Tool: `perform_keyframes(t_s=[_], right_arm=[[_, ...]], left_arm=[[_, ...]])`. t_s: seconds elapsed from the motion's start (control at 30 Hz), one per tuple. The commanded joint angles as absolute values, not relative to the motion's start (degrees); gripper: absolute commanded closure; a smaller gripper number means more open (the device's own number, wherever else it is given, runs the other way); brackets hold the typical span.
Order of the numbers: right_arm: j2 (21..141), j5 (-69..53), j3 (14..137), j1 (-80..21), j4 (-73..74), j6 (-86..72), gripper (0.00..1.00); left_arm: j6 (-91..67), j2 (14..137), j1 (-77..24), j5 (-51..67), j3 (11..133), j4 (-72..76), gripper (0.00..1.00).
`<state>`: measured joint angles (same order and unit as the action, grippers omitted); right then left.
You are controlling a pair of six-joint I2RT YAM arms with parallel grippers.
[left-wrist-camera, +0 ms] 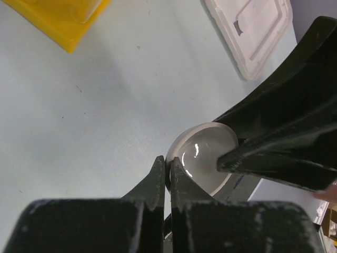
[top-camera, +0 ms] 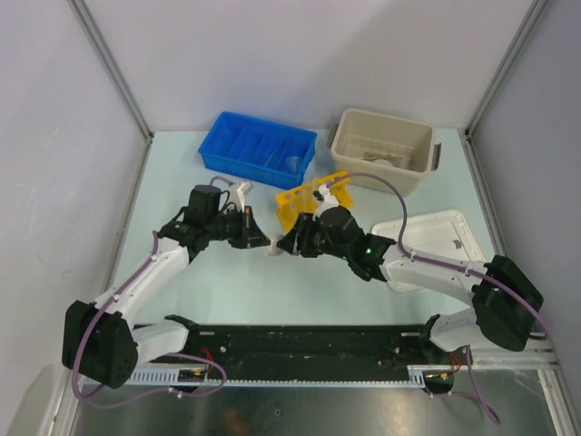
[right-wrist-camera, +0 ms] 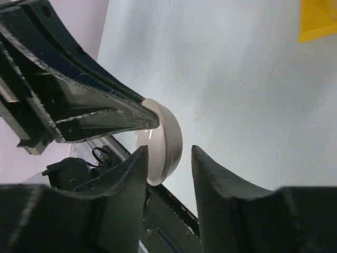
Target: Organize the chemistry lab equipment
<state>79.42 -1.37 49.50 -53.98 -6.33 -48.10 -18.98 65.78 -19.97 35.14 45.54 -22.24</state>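
A small white round dish (top-camera: 272,248) sits between my two grippers at the table's middle. My left gripper (top-camera: 264,242) is shut on the dish's rim; in the left wrist view its jaws (left-wrist-camera: 168,161) pinch the edge of the dish (left-wrist-camera: 202,158). My right gripper (top-camera: 285,243) is open, with its jaws either side of the dish (right-wrist-camera: 167,138) in the right wrist view (right-wrist-camera: 168,149), not closed on it. The yellow holed test-tube rack (top-camera: 313,198) lies just behind the grippers. A clear funnel (top-camera: 292,163) is in the blue bin.
The blue divided bin (top-camera: 257,150) stands at the back left and the beige tub (top-camera: 381,150) at the back right. The white lid (top-camera: 427,241) lies flat under the right arm. The rack's corner shows in both wrist views (left-wrist-camera: 63,18) (right-wrist-camera: 318,21).
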Motion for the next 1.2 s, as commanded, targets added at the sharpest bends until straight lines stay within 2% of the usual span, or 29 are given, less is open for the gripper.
perform_keyframes(t_s=[0.0,0.1,0.2,0.23,0.3,0.33,0.43,0.5,0.63,0.87,0.97,1.17], right_arm=[[80.6,1.6,50.1,-53.7,-10.0,-49.0,0.61],[81.0,2.5,50.4,-53.5,-9.6,-48.7,0.76],[80.8,3.6,50.4,-52.9,-9.0,-48.2,0.95],[80.6,4.0,50.4,-52.5,-8.7,-48.0,0.98],[80.0,4.4,50.4,-51.4,-7.9,-47.8,0.99],[79.6,4.7,50.4,-50.7,-7.5,-47.6,1.00],[77.6,5.0,50.4,-48.1,-5.8,-46.7,1.00],[75.6,4.8,50.4,-45.6,-4.4,-46.0,1.00],[70.8,3.9,50.4,-39.3,-1.7,-44.2,1.00],[65.9,3.6,50.4,-24.8,-5.8,-39.2,1.00],[67.9,3.8,50.5,-18.1,-9.8,-38.8,1.00],[79.6,-0.9,55.4,-7.6,-17.0,-39.9,1.00]], left_arm=[[-17.8,63.5,-20.3,39.1,45.1,-19.3,0.99],[-18.1,63.4,-20.3,39.9,44.9,-18.7,0.96],[-18.4,63.6,-20.3,40.1,45.0,-18.4,0.83],[-18.5,63.6,-20.3,40.2,45.0,-18.3,0.75],[-18.7,63.3,-20.3,40.2,45.1,-18.2,0.49],[-18.8,63.0,-20.3,40.1,45.1,-18.2,0.39],[-18.7,61.4,-20.3,39.4,44.9,-18.0,0.18],[-18.6,60.3,-20.3,38.7,44.7,-17.9,0.09],[-18.6,59.4,-20.3,38.1,44.6,-17.8,0.01],[-18.5,59.8,-20.0,38.4,44.9,-17.7,0.01],[-18.6,60.0,-19.5,38.7,44.8,-17.7,0.00],[-18.6,60.1,-19.1,39.4,44.9,-17.7,0.01]])
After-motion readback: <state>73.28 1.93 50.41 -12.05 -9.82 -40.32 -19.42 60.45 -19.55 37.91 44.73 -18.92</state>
